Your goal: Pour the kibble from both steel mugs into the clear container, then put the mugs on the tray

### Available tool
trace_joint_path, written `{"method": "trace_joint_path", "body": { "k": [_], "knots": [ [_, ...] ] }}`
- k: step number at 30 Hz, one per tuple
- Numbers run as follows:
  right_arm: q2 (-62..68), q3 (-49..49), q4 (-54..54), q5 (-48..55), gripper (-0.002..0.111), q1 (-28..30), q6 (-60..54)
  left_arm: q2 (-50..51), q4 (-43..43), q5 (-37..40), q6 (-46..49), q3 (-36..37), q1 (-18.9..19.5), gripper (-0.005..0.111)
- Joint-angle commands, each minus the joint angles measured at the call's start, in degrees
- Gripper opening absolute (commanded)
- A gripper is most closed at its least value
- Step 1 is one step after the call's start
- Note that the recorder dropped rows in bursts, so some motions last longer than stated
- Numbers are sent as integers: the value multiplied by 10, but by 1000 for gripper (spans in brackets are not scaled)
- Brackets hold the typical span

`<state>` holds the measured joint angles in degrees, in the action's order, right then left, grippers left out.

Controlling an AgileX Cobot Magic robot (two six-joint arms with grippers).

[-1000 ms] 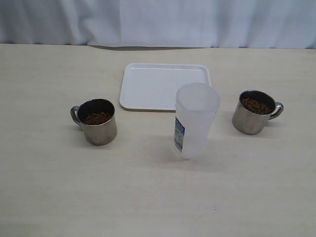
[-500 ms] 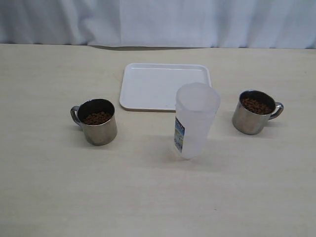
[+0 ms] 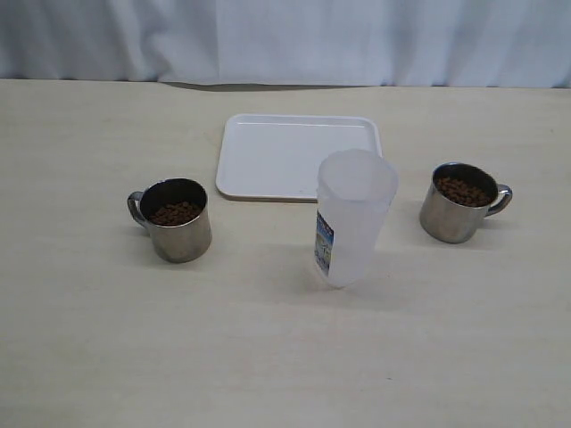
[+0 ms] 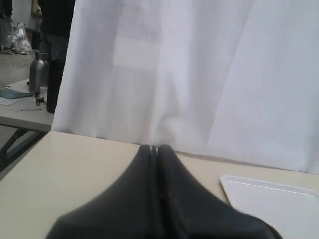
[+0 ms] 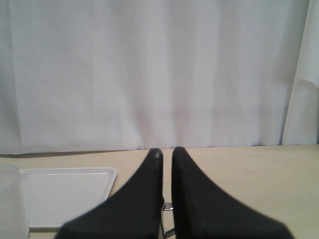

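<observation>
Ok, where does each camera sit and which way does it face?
Exterior view: raised at the near side of the table, looking down toward the curtain at the tray, container, left mug and right mug; no arm shows.
Left wrist view: low behind the shut left gripper, facing the curtain, tray corner beside it.
Right wrist view: low behind the shut right gripper, facing the curtain, tray and container edge visible.
Shared: all three show the tray and curtain.

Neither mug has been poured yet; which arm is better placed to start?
Probably right: the right mug stands closer to the clear container than the left mug does.
</observation>
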<state>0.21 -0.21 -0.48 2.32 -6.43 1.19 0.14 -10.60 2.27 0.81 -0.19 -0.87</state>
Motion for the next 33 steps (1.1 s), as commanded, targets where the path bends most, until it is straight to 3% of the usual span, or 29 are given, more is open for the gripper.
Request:
{"method": "trace_joint_path", "body": {
  "k": [1,5,12,19,25,27,33],
  "knots": [
    [-2,2,0,-5,5,3,-4,-1,-5,-14,26,2,-5,0],
    [-2,2,0,-5,5,3,-4,-1,-6,-23,25,2,-5,0],
    [-2,2,0,-5,5,3,-4,-1,-10,-82,-78,2,-5,0],
    [-2,2,0,-5,5,3,-4,-1,-4,-41,-82,-46,-5,0],
    [-2,2,0,-5,5,3,-4,107,-4,-27,-79,-54,-9,0],
    [-2,2,0,-5,5,3,-4,167,14,-26,-78,-54,-38,0],
    [-2,2,0,-5,5,3,-4,335,106,-69,-78,-54,-175,0]
  ]
}}
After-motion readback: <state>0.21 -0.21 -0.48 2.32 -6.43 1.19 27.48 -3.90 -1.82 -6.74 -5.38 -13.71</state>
